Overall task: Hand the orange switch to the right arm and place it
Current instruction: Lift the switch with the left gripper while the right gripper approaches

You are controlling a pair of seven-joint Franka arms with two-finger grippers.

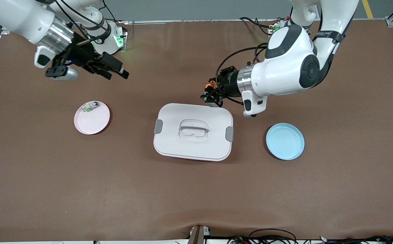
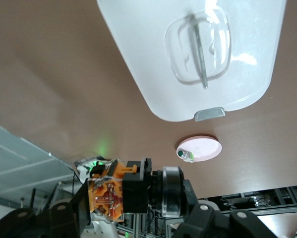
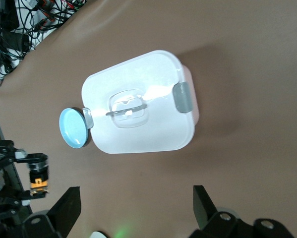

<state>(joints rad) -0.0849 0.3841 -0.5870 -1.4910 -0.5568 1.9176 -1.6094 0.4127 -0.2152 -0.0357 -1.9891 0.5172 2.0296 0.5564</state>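
My left gripper (image 1: 210, 91) is shut on the orange switch (image 1: 211, 84) and holds it in the air over the box edge that is farther from the front camera. In the left wrist view the switch (image 2: 107, 193) lies sideways between the fingers, orange end and black body showing. It also shows small in the right wrist view (image 3: 39, 181). My right gripper (image 1: 116, 72) is open and empty, up over the table toward the right arm's end, its jaws (image 3: 137, 203) wide apart.
A white lidded box (image 1: 193, 131) sits mid-table. A pink plate (image 1: 93, 123) holding a small clear-and-green part (image 1: 90, 106) lies toward the right arm's end. An empty blue plate (image 1: 285, 141) lies toward the left arm's end.
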